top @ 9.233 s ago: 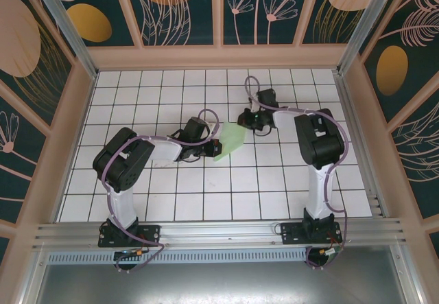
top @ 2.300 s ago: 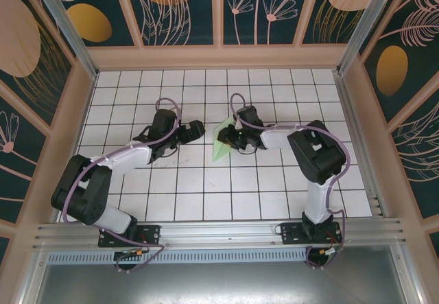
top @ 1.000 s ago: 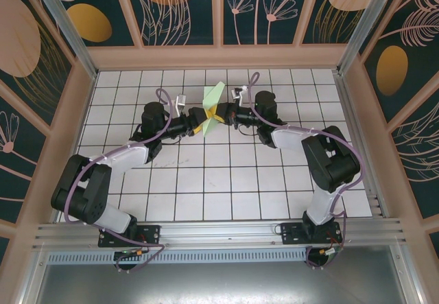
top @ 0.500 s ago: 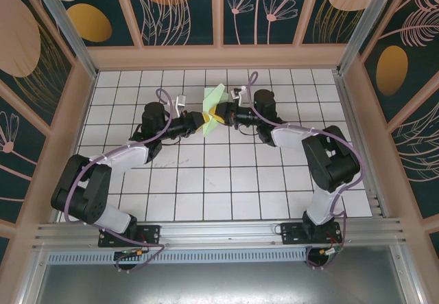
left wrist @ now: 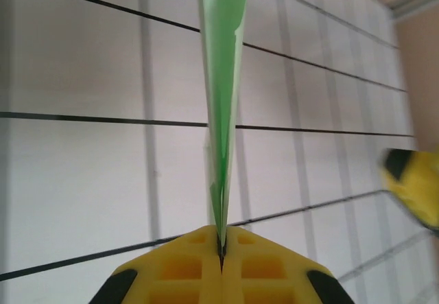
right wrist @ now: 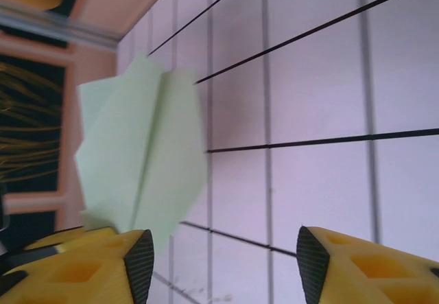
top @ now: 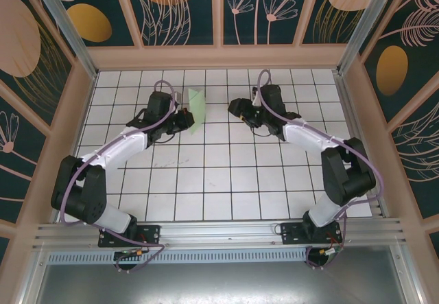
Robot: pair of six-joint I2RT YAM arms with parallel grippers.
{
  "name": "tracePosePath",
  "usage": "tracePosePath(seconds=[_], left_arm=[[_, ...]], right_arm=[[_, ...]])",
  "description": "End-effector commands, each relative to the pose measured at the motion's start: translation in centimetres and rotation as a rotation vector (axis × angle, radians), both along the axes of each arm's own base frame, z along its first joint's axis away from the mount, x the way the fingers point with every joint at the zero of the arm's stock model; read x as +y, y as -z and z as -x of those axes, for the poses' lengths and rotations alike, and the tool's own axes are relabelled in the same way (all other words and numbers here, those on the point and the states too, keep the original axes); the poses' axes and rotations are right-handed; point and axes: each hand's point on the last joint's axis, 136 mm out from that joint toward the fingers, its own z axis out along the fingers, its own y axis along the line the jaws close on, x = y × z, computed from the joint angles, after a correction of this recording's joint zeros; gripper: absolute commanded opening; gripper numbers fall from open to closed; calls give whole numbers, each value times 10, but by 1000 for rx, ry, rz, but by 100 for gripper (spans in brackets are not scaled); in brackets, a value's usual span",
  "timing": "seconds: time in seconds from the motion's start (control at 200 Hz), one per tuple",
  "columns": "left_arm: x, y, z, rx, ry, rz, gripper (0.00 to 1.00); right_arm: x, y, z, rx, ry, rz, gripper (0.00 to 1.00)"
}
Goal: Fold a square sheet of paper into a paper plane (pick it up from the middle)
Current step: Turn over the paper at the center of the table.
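The pale mint-green sheet of paper [top: 196, 101] is folded into a narrow pointed shape with a centre crease, like a paper plane, and stands on edge above the tiles. My left gripper [top: 186, 119] is shut on its lower end. In the left wrist view the paper [left wrist: 223, 77] runs edge-on up from the closed yellow jaws of my left gripper [left wrist: 221, 252]. My right gripper [top: 235, 106] hangs open about one tile to the paper's right, with nothing in it. In the right wrist view the paper [right wrist: 140, 160] shows beyond the spread fingers of my right gripper [right wrist: 219, 252].
White grid tiles [top: 226, 180] cover the floor, walled by a pink frame [top: 219, 57] at the back and both sides. The tip of the right gripper's yellow finger [left wrist: 415, 184] shows at the right edge of the left wrist view. An aluminium rail [top: 219, 234] carries both bases.
The right gripper has opened, let go of the paper and pulled back to the right. The left gripper has shut on the paper and carried it left.
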Motion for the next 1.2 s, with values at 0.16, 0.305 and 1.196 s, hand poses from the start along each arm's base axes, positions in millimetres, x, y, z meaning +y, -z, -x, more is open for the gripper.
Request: tracePosePath(seconds=[0.16,0.305,1.196], left_arm=[[94,15,2,39,-215,-617,10],[100,28,6,65,-244,-784,11],[34,47,-10,68,-141,-277,87]], right_arm=[[-36,10,0,-33,124,197,69],[-41,14,1,-27,147,215,70],[64,40,31,-15,-44,220,50]])
